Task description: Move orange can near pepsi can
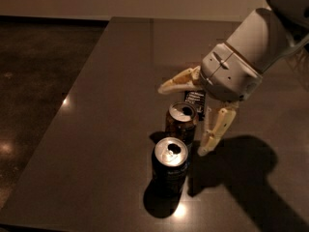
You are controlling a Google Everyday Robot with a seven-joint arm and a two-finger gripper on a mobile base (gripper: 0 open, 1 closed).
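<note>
While straddling the upright orange can (180, 128) with gripper (182, 120) fingers spread loose, gripping nothing, could easily clip it when lifting away, shoving it into the pepsi can (170, 164) just beside, maybe toppling both

On the worktop (106, 129) the pepsi can (170, 164) stands foremost, with the orange can (182, 123) just behind it and slightly right. A wrapper (195, 99) lies flat behind the orange can. My fingers (215, 129) straddle the orange can, one behind-left of it, the other beside its right.
</note>
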